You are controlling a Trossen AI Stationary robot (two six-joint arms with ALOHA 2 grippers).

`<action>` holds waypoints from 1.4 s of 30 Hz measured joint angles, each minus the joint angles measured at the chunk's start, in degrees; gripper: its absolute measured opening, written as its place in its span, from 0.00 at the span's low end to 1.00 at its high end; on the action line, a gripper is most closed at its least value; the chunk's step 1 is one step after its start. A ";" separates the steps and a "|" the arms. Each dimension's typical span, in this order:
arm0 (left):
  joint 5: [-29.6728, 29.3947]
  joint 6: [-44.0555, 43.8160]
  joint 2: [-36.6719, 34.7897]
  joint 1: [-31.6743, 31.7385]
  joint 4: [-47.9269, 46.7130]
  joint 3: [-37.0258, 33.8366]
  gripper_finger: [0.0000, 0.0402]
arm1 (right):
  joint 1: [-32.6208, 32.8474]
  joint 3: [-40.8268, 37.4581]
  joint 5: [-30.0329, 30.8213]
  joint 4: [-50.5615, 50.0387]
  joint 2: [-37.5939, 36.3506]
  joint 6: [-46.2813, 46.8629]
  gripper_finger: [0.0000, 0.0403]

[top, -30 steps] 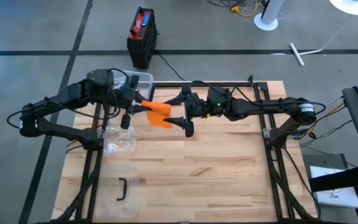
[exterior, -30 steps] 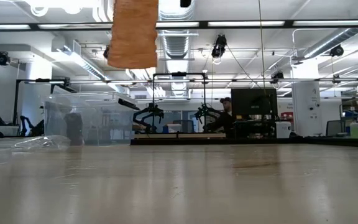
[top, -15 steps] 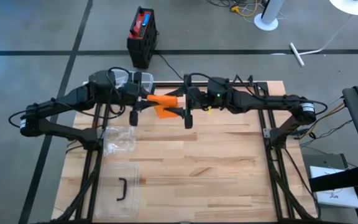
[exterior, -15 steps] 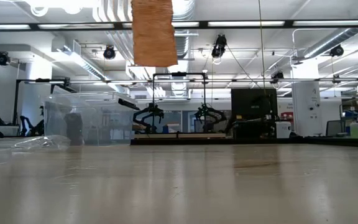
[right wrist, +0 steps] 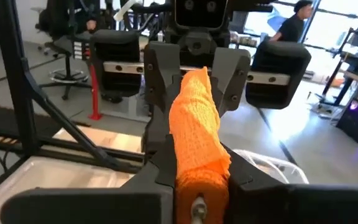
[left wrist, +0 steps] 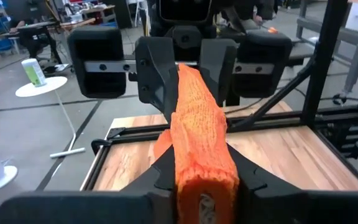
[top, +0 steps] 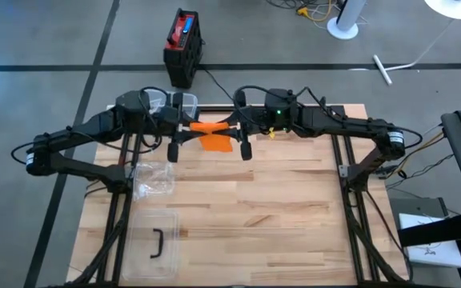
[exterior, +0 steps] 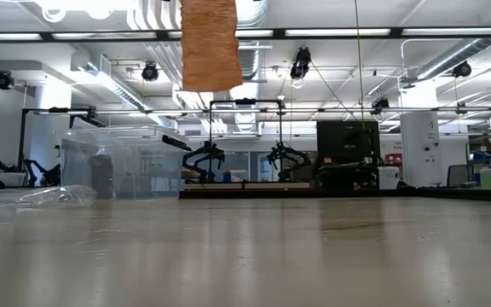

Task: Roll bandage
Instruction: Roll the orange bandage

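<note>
An orange bandage (top: pixel 210 134) is held up over the table's far part, between my two grippers. My left gripper (top: pixel 189 128) is shut on its left end and my right gripper (top: pixel 229 132) on its right end; the two face each other. In the left wrist view the bandage (left wrist: pixel 197 124) runs from my own fingers to the right gripper beyond. The right wrist view shows the bandage (right wrist: pixel 194 118) the other way round. In the low view a strip of the bandage (exterior: pixel 210 43) hangs down from above the picture, well off the tabletop. My left gripper pinches the bandage's thick left end (left wrist: pixel 205 177) between its two fingers. They lie about level, pointing toward the table's right. The bandage is lifted clear of the table and spans to the other gripper. My right gripper pinches the bandage's right end (right wrist: pixel 194 171) between its two fingers, about level, coming from the table's right. The fingers (left wrist: pixel 160 81) close on either side of the strip. The bandage is clear of the table, and a loose part (top: pixel 216 145) hangs below.
A clear plastic box (top: pixel 178 100) stands at the far left corner. A crumpled plastic bag (top: pixel 152 180) and a clear lid with a black handle (top: pixel 157 244) lie on the left of the wooden table. A red and black device (top: pixel 184 44) sits on the floor beyond.
My right gripper has moved up and toward the far edge and my left gripper, rolled a little, and shut on the bandage's free end. The bandage, which hung from my left gripper alone, has risen and now spans between both grippers.
</note>
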 joint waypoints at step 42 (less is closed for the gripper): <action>-2.54 2.53 6.58 0.00 5.81 -1.95 0.04 | 1.49 1.62 -7.32 6.17 -0.06 2.05 0.11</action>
